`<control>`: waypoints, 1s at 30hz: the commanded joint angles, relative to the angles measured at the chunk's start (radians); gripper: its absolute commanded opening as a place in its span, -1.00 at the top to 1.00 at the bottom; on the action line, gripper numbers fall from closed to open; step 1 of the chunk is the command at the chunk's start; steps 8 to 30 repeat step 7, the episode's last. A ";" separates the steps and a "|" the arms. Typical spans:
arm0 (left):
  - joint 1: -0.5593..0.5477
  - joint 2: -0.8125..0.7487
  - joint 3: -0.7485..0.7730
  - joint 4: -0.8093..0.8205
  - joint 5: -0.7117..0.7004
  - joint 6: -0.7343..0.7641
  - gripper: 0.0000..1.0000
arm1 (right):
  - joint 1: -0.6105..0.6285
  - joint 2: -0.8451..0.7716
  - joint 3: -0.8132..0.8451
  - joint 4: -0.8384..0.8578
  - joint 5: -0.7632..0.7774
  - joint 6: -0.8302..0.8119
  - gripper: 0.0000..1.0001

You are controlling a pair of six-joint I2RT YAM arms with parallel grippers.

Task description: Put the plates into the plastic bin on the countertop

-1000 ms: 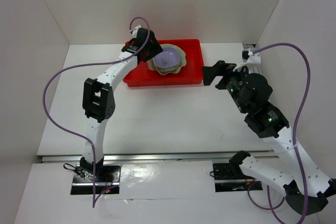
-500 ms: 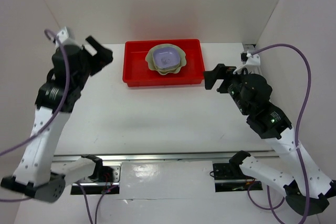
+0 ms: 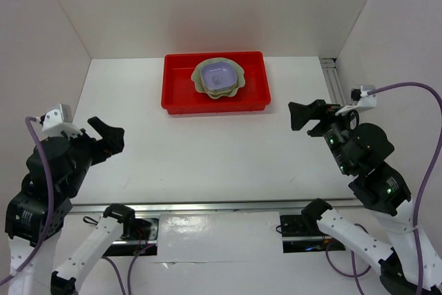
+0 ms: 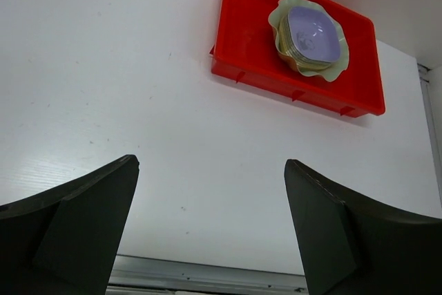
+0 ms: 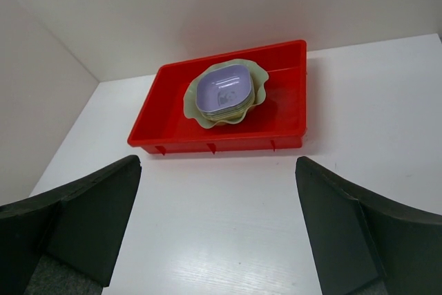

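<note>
At the middle left of the top view, my left gripper [image 3: 108, 141] hangs high above the countertop [image 3: 207, 150], fingers spread wide, gripping nothing. At middle right, my right gripper [image 3: 304, 118] is spread the same way. A broad stretch of white surface lies between them and the red plastic bin [image 3: 178, 91], which sits near the back wall [image 3: 207, 12]. Inside it, right of centre, the plates [image 3: 219, 82] are stacked, with the lavender dish [image 3: 221, 72] topmost and the scalloped pale green dish [image 3: 199, 81] underneath.

Both arms sit folded near their bases (left tool [image 3: 105, 137] and right tool [image 3: 304, 117] spread wide)
</note>
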 commanded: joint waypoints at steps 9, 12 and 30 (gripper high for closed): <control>0.000 -0.001 0.050 -0.066 -0.023 0.064 -1.00 | -0.002 0.009 -0.014 -0.023 0.043 0.023 -1.00; 0.000 -0.001 0.050 -0.066 -0.023 0.064 -1.00 | -0.002 0.009 -0.014 -0.023 0.043 0.023 -1.00; 0.000 -0.001 0.050 -0.066 -0.023 0.064 -1.00 | -0.002 0.009 -0.014 -0.023 0.043 0.023 -1.00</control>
